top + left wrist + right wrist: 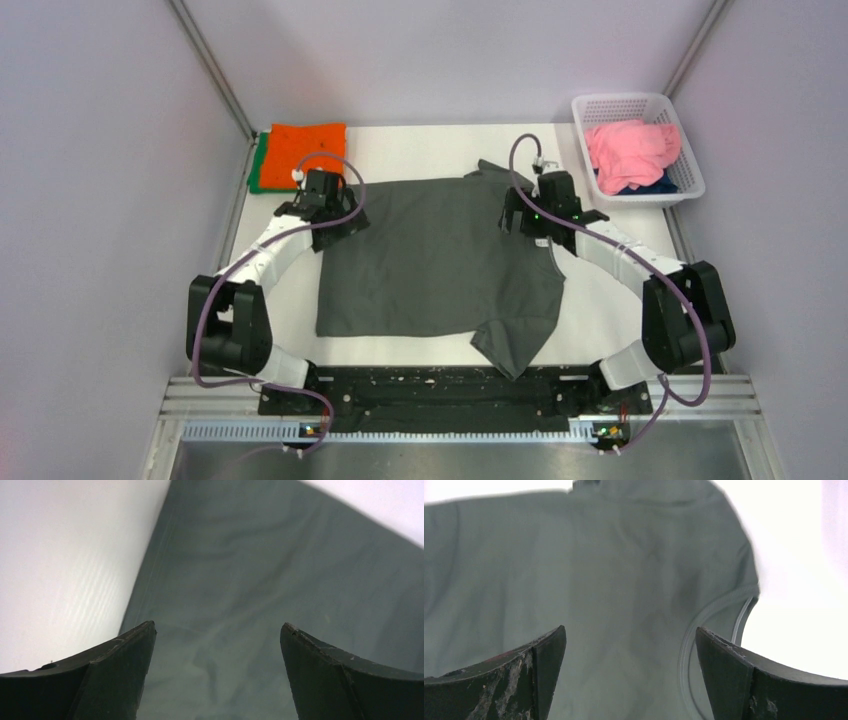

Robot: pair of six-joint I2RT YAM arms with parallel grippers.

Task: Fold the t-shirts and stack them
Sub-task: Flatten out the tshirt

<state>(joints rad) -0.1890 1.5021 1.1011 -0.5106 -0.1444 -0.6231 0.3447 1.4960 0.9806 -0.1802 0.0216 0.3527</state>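
A dark grey t-shirt (440, 262) lies spread flat on the white table, collar to the right, one sleeve (512, 345) at the near edge and the other at the far edge. My left gripper (335, 218) is open and empty over the shirt's far-left corner; in the left wrist view (217, 627) grey cloth (260, 570) lies between its fingers (120, 670). My right gripper (525, 218) is open and empty over the collar area; in the right wrist view (629, 628) the collar rim (684, 655) runs by the right finger (744, 680).
A folded orange t-shirt (308, 148) lies on a folded green one (258, 172) at the far left. A white lattice basket (690, 185) at the far right holds a crumpled pink t-shirt (630, 148) over a navy one (655, 185). Walls enclose the table.
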